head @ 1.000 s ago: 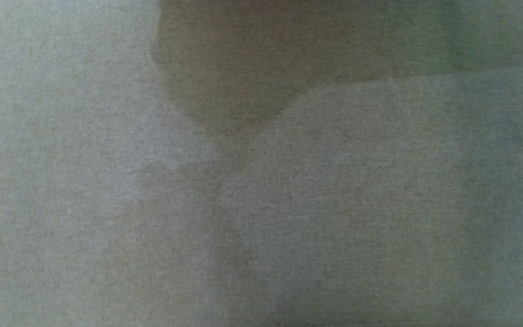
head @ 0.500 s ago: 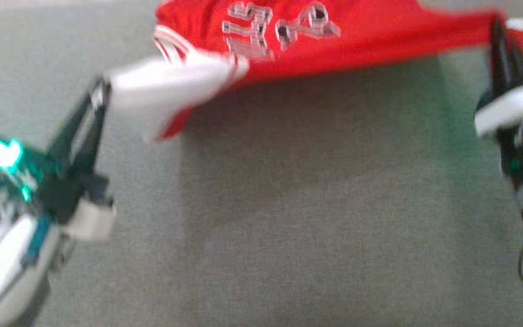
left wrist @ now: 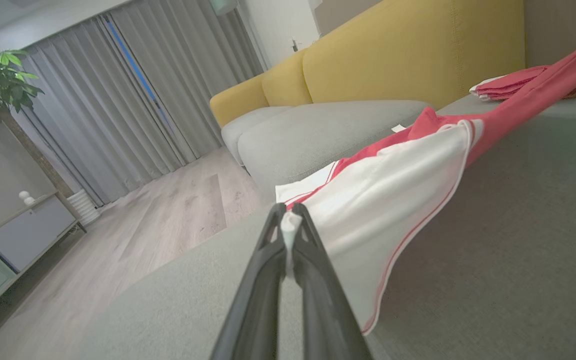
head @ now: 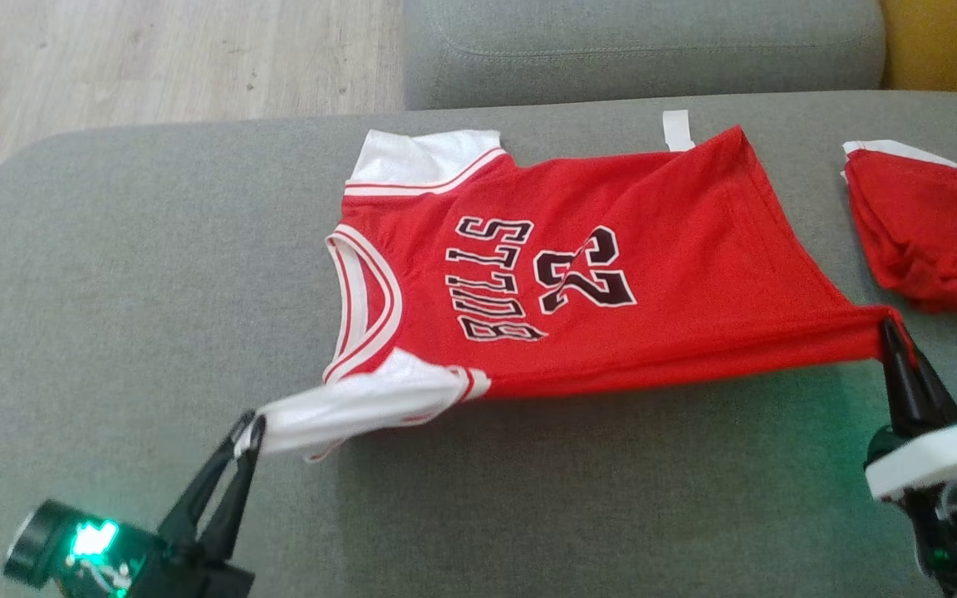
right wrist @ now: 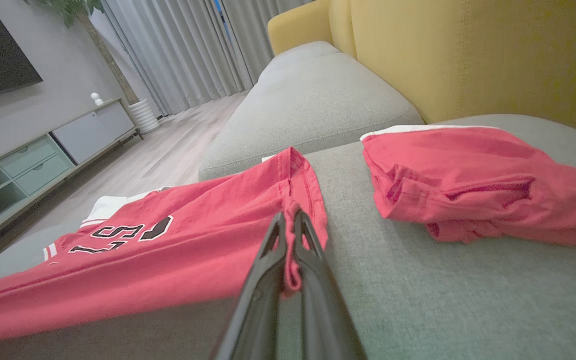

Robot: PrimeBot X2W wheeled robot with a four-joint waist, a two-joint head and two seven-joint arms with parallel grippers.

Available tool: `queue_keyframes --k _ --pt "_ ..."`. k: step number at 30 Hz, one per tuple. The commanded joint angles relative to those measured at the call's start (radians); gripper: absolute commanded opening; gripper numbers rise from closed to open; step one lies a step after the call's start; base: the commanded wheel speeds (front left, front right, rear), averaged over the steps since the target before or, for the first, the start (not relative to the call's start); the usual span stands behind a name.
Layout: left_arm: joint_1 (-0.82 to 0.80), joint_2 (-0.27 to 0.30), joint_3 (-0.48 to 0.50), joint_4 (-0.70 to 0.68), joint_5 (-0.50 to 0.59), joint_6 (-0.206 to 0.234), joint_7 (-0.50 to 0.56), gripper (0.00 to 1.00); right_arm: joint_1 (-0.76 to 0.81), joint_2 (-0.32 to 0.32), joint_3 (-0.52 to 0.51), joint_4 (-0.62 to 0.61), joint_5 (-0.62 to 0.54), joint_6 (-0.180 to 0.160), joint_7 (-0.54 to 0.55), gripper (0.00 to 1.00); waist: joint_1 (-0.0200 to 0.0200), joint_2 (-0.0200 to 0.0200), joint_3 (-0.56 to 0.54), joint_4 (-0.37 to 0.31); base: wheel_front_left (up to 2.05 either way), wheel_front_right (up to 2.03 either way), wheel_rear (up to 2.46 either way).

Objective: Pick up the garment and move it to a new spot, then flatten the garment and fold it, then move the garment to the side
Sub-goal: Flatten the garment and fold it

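The garment (head: 611,266) is a red jersey with white sleeves, black lettering and the number 23, spread face up across the grey sofa seat (head: 154,291). My left gripper (head: 247,428) is shut on the tip of its near white sleeve (left wrist: 383,200), pulling it taut off the cushion. My right gripper (head: 888,324) is shut on the near hem corner (right wrist: 293,205) of the jersey. The near edge of the garment is lifted between the two grippers, while the far side rests on the seat.
A second red garment (head: 927,232) lies folded at the right on the same seat (right wrist: 468,185). Behind are another grey cushion (head: 645,41), a yellow sofa back (right wrist: 468,55) and wooden floor (head: 154,58) at the far left.
The head camera has swung up from bare grey cushion to the whole jersey. Both grippers stay shut on the garment's sleeve and hem.
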Motion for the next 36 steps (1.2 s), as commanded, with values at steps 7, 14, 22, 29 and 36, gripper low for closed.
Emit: queue_keyframes --k 7,14,22,29,36 --pt "-0.043 0.032 0.029 -0.044 0.001 0.019 0.003 0.0 0.057 0.025 -0.094 -0.123 -0.08 -0.002 0.025 0.0 0.0004 -0.0001 0.027 -0.004 0.0 0.0 0.0" --pt "-0.244 -0.024 -0.011 0.06 0.039 -0.061 0.008 0.0 0.004 0.085 -0.165 -0.115 -0.139 -0.002 0.109 0.0 0.0004 -0.0001 0.106 0.008 0.0 0.0 0.0" --pt "-0.556 -0.1 -0.04 0.306 0.082 -0.187 -0.002 0.0 -0.167 0.134 -0.191 -0.031 -0.217 -0.002 0.17 0.0 0.0004 -0.0001 0.219 0.008 0.0 0.0 0.0" --pt "-0.688 -0.147 -0.051 0.406 0.122 -0.225 -0.004 0.0 -0.263 0.154 -0.186 0.023 -0.26 -0.002 0.164 0.27 0.0004 -0.0001 0.28 0.0 0.0 0.0 0.0" --pt "-0.682 -0.167 -0.026 0.424 0.122 -0.203 -0.004 1.0 -0.279 0.164 -0.18 0.052 -0.271 -0.002 0.131 1.0 0.0004 -0.0001 0.287 -0.003 0.0 0.0 0.0"
